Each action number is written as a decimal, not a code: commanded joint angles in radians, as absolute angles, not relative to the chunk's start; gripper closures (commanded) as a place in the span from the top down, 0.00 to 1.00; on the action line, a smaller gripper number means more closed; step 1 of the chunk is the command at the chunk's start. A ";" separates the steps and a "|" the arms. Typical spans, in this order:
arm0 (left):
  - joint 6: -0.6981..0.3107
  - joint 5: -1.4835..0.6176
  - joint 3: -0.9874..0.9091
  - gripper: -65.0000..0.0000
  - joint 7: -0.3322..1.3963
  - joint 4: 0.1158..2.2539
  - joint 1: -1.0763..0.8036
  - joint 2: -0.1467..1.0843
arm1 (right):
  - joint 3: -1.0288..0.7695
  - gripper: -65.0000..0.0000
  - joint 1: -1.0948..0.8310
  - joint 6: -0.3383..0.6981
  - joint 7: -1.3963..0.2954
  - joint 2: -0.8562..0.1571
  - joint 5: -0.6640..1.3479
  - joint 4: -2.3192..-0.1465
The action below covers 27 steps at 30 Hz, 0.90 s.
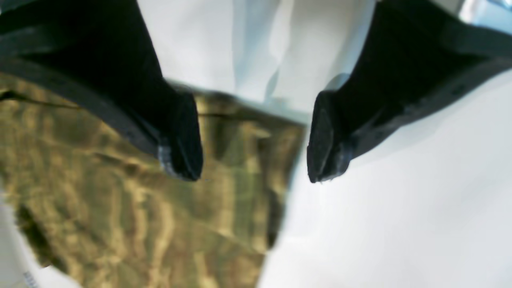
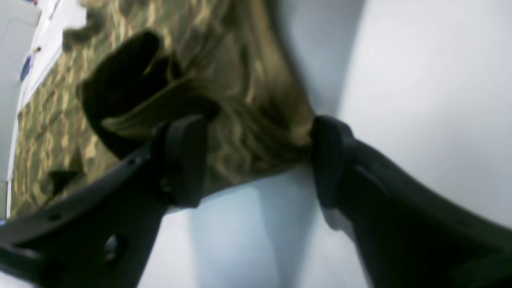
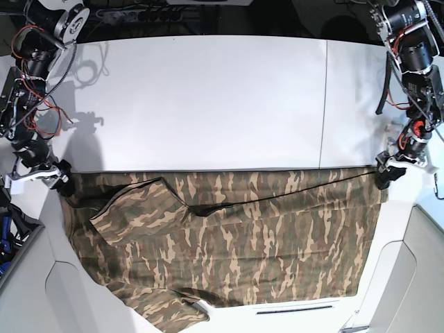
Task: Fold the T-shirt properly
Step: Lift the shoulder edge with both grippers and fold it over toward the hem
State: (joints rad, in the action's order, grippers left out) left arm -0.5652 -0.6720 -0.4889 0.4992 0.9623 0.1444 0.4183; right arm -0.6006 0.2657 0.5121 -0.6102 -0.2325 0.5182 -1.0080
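- camouflage fabric in olive, brown and tan: the t-shirt (image 3: 229, 236) lies spread across the near half of the white table (image 3: 208, 97), its long upper edge running straight from 9 o'clock to 3 o'clock in the base view.
- at 9 o'clock in the base view the right gripper (image 3: 59, 177) sits at the shirt's left upper corner, beside a sleeve folded over the body.
- in the right wrist view the right gripper (image 2: 260, 156) has its jaws spread wide, a bunched corner of the t-shirt (image 2: 224, 92) lying between them; the cloth touches the pad at 3 o'clock, but the jaws are not pinched on it.
- towards 6 o'clock in the base view the shirt's lower edge lies on the table.
- at 3 o'clock in the base view the left gripper (image 3: 383, 175) sits at the shirt's right upper corner.
- in the left wrist view the left gripper (image 1: 254, 154) is spread wide and holds nothing; the corner of the t-shirt (image 1: 140, 208) lies flat on the table below, under the finger at 9 o'clock, and the other finger is over bare white surface.
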 commanded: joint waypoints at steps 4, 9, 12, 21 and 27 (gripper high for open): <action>-0.568 -0.666 -0.458 0.68 0.508 0.971 0.155 0.399 | -0.549 0.62 0.291 0.519 -0.529 -0.242 0.530 -0.973; -0.568 -0.651 -0.410 0.62 0.486 0.971 0.157 0.391 | -0.540 0.61 0.293 0.520 -0.508 -0.205 0.527 -0.958; -0.568 -0.631 -0.391 0.28 0.485 0.971 0.170 0.391 | -0.540 0.38 0.294 0.519 -0.501 -0.189 0.508 -0.958; -0.602 -0.614 -0.389 0.00 0.556 0.993 0.242 0.413 | -0.542 0.00 0.310 0.577 -0.550 -0.187 0.505 -0.980; -0.637 -0.666 -0.389 0.00 0.638 1.115 0.200 0.440 | -0.544 0.00 0.278 0.576 -0.694 -0.201 0.534 -1.118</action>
